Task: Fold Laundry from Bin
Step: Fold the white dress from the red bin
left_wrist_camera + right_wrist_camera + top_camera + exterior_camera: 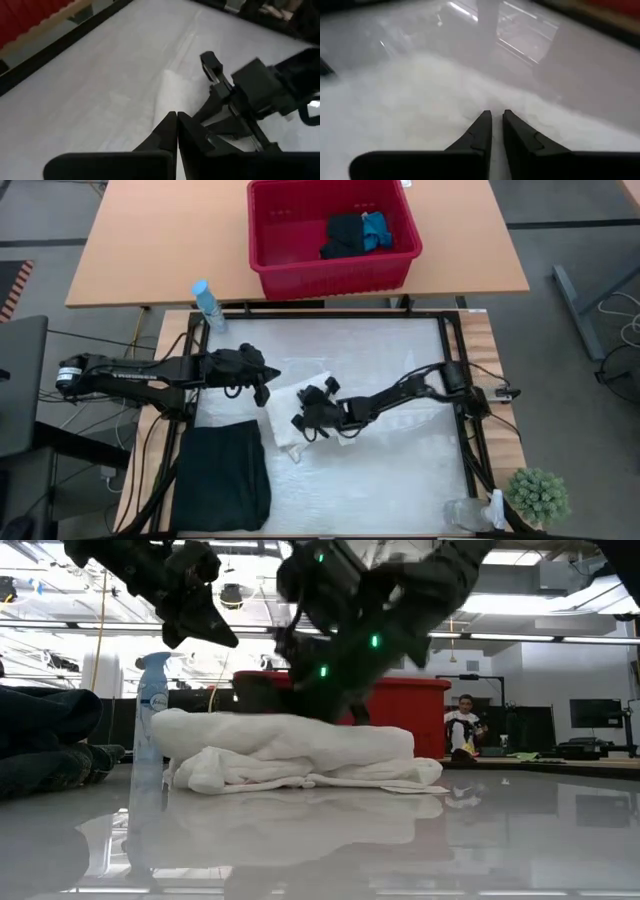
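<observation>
As it nearly closes, right pincer [303, 426] touches white garment [300, 395].

Bright overhead light, glossy glare, blurred wrist views

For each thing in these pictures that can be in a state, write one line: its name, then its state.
White garment: folded on the table, under the right gripper.
Black garment: folded flat at the left.
Bin: open, black and blue laundry inside.
Left gripper: shut, empty, above the table.
Spray bottle: upright.
</observation>
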### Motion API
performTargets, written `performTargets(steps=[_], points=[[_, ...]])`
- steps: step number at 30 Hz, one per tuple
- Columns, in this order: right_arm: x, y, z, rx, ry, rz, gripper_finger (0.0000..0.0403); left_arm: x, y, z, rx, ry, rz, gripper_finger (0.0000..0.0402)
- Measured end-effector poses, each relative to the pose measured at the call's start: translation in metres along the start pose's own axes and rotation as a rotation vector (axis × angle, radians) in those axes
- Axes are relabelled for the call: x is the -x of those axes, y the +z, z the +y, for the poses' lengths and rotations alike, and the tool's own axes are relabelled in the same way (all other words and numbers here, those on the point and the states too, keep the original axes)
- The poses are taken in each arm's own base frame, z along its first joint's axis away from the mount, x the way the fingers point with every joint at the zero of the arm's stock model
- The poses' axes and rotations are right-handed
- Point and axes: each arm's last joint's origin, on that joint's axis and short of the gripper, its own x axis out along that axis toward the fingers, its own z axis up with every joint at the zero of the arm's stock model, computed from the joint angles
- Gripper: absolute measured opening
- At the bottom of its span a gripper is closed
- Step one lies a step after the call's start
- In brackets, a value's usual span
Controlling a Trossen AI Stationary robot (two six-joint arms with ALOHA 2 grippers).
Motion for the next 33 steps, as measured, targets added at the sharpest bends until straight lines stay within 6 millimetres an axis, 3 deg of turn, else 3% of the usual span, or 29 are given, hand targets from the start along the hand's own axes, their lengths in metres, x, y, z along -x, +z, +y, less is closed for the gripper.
performTargets(steps=[7,13,25,29,33], points=[[-0.023,-0.041,0.002,-0.064,-0.052,0.055,0.0063,-0.008,-0.004,0.0,-0.002,0.021,0.036,0.0],[-0.038,-0.04,-0.017,-0.116,-0.111,0.104,0.0062,-0.021,-0.009,0.0,-0.073,0.069,0.06,0.0],[-0.077,-0.017,-0.075,-0.156,-0.197,0.146,0.0062,-0.027,-0.003,0.021,-0.098,0.13,0.052,0.0],[-0.068,0.014,-0.082,-0.137,-0.107,0.137,0.0062,-0.027,0.0,0.029,0.034,0.153,0.041,0.0],[-0.043,0.048,-0.088,-0.071,-0.042,0.126,0.0062,-0.024,0.005,0.04,0.19,0.125,0.021,0.0]])
